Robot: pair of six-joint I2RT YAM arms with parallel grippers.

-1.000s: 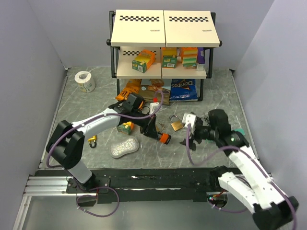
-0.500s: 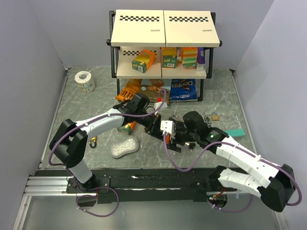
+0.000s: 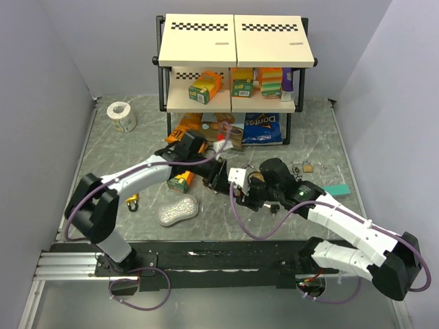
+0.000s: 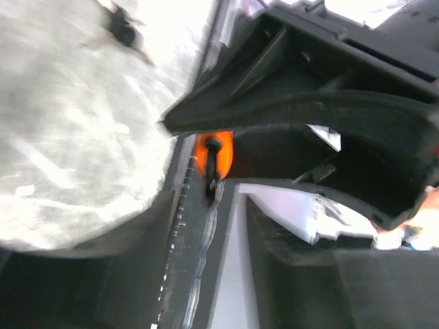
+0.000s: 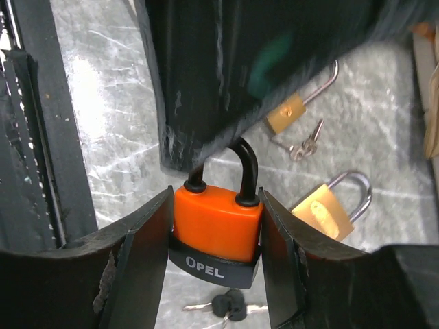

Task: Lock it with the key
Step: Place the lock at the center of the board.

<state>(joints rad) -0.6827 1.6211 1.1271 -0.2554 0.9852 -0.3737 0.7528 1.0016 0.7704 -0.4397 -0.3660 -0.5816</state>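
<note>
The right arm has swung in from the right side of the table [image 3: 137, 147] toward its middle, and the orange padlock [image 5: 216, 229], held in the left pincer a second ago, is now sitting between the fingers of the right pincer [image 5: 216, 205]. The left arm has pulled its wrist back a little toward the shelf rack [image 3: 233, 41].

The right pincer is pinching the orange padlock by its two flat sides, with the black "OPEL" base toward the wrist camera and the black shackle [image 5: 245, 168] pointing away. A dark, blurred body is covering the top of the shackle. In the overhead view the left pincer [image 3: 217, 177] is meeting the right one just in front of the rack.

The left wrist view is showing a patch of orange with a black piece across it, right at the pincer's tip. I cannot tell whether that piece is the shackle or a key, but the left pincer is spread.

Beyond the held lock, two brass padlocks [image 5: 326, 209] [image 5: 288, 110] are lying on the table, a small pair of keys [image 5: 305, 144] between them. A bunch of black-headed keys [image 5: 230, 305] is lying under the orange padlock's base. A roll of tape [image 3: 122, 115] is standing well apart at the far left.
</note>
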